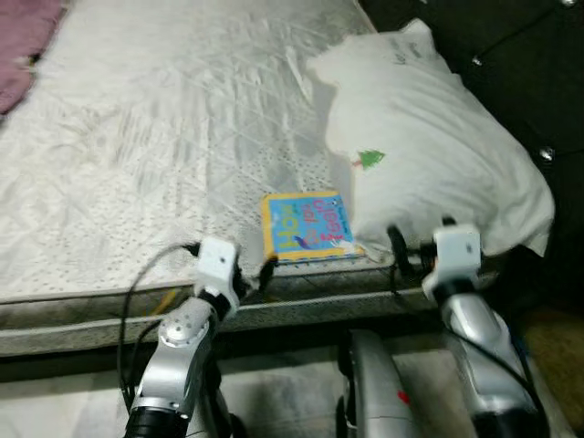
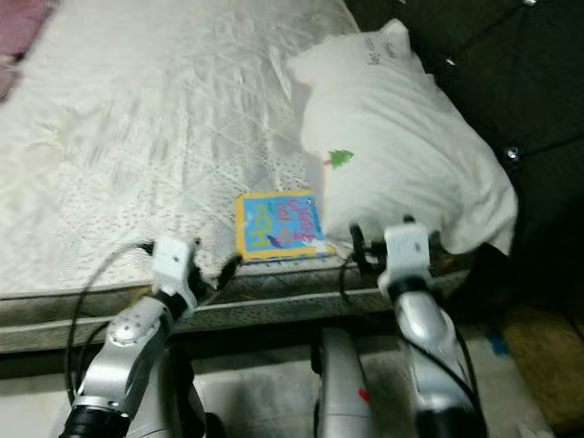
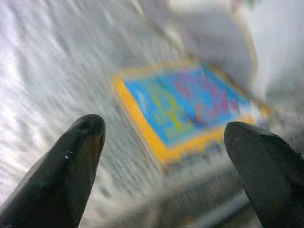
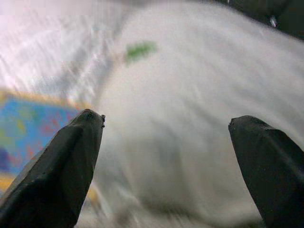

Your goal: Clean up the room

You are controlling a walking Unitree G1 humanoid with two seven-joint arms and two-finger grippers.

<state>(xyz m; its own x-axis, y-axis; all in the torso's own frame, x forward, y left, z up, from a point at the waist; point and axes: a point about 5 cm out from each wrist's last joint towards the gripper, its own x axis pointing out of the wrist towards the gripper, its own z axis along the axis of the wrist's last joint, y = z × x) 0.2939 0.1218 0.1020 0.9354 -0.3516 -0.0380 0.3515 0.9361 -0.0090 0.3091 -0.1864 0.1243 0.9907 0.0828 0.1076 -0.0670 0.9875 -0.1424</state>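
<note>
A blue book with a yellow border [image 1: 307,226] lies flat on the white bed [image 1: 164,137] near its front edge, just left of a big white pillow [image 1: 429,155]. My left gripper [image 3: 166,156] is open, held low at the mattress edge left of the book [image 3: 190,109], nothing between its fingers. My right gripper [image 4: 166,161] is open too, at the bed edge in front of the pillow [image 4: 199,104], with the book [image 4: 38,123] off to one side. Both wrist views are blurred.
A pink cloth [image 1: 23,46] lies at the far left corner of the bed. A dark tufted headboard [image 1: 511,55] rises behind the pillow on the right. Pale floor [image 1: 301,392] shows between my arms below the mattress edge.
</note>
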